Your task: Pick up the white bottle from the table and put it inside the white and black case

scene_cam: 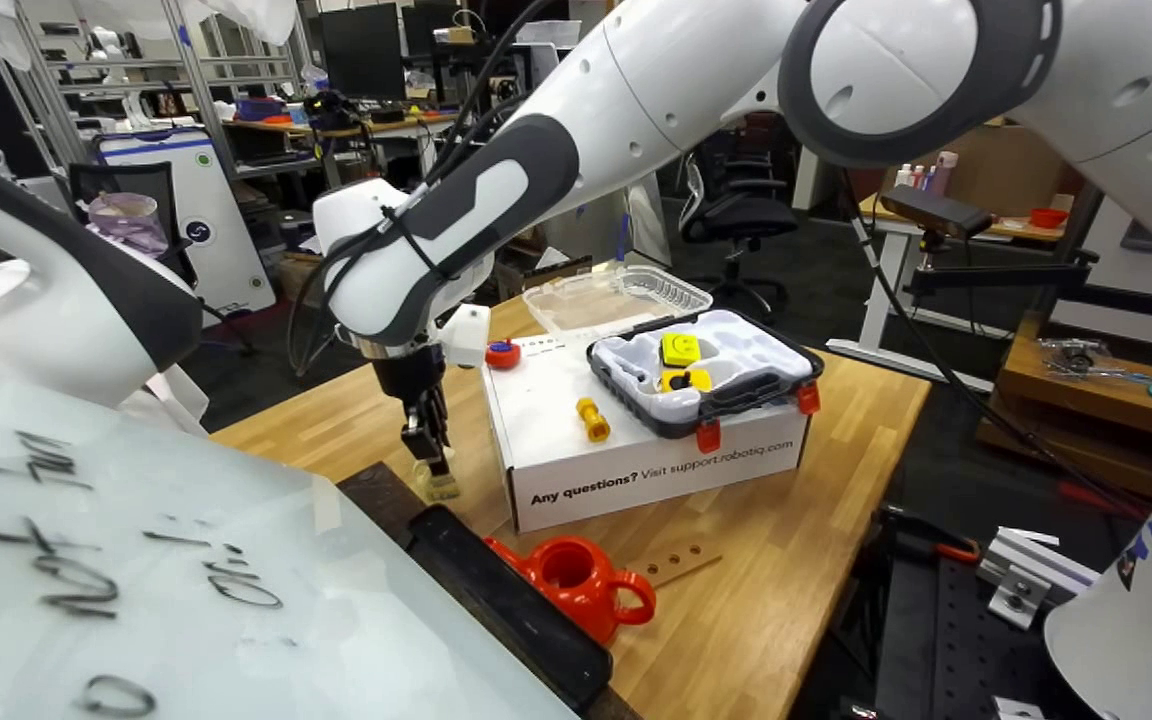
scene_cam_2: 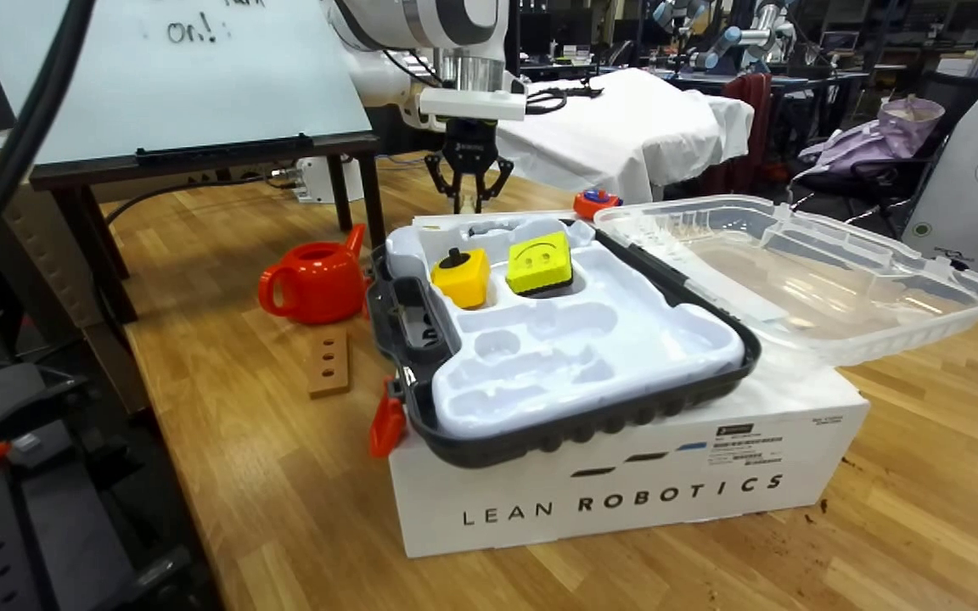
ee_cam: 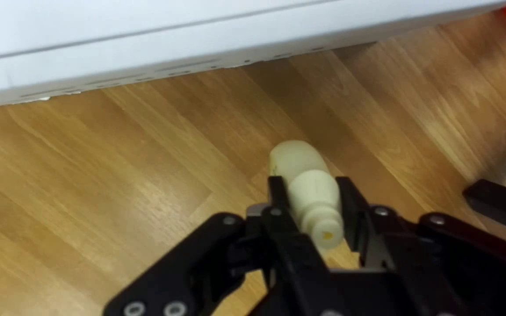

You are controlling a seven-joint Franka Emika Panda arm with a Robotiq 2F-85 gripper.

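The white bottle stands between the fingers of my gripper, which press on its upper part from both sides in the wrist view. In an exterior view the pale bottle base shows under my gripper, at the table surface; I cannot tell whether it is lifted. In an exterior view the bottle is mostly hidden between the fingers, behind the case. The white and black case lies open on a cardboard box, with a black shell and white moulded insert. It also shows in an exterior view.
The white cardboard box stands right beside the gripper. A clear lid hangs open from the case. Two yellow objects sit in the insert. A red teapot and a whiteboard stand near. A yellow bolt lies on the box.
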